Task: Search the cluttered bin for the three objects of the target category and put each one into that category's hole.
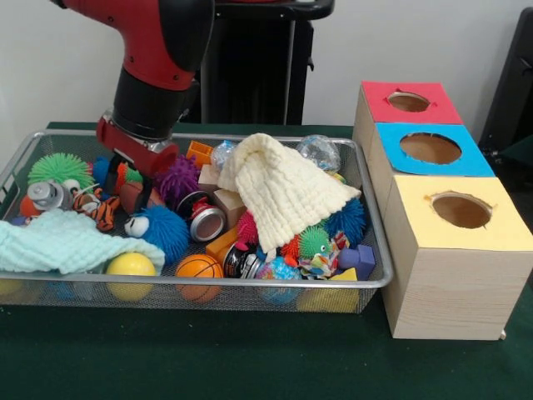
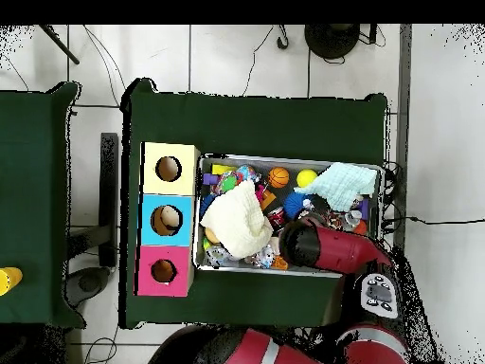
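A green-covered table (image 1: 250,358) holds a wire-mesh bin (image 1: 366,250), a long rectangle running side to side in the front view. Just beside the bin's right end stands a row of three pale wooden boxes, the row's long axis running away from the viewer: a yellow-topped box (image 1: 466,250) nearest, a blue-topped box (image 1: 433,150) in the middle, a red-topped box (image 1: 408,102) farthest. Each top has one round hole facing straight up.

The red and black arm (image 1: 158,50) comes down into the bin's left half. Its gripper (image 1: 127,185) sits low among the toys there; it is open.

A cream waffle-weave cloth (image 1: 279,187) drapes over the bin's right half, and a pale mint cloth (image 1: 67,242) lies at its left front. Around them are spiky rubber balls, blue (image 1: 164,232), green (image 1: 60,169) and purple (image 1: 176,177), a smooth yellow ball (image 1: 131,265), a small basketball (image 1: 198,267), a metal can (image 1: 205,219) lying on its side, and a purple block (image 1: 360,258) near the bin's right front corner.
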Robot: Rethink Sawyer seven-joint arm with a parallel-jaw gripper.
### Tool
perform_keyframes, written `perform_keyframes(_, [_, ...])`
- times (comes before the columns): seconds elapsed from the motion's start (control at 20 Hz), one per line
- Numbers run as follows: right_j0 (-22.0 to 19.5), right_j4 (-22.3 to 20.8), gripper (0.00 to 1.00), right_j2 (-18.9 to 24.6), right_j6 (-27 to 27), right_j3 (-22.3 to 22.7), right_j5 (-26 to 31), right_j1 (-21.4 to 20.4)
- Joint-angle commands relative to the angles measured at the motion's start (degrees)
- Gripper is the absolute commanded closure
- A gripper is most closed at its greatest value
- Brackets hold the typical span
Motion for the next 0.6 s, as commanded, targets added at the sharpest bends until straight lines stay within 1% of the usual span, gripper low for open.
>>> perform_keyframes(0.05, [0.8,-1.5,0.0,2.6,6.3,0.7,-6.5,3.5])
perform_keyframes(0.2, [1.7,-0.8,0.0,1.2,7.0,0.4,-8.0,4.4])
perform_keyframes(0.6, [3.0,0.7,0.0,-0.6,7.7,0.2,-9.2,5.4])
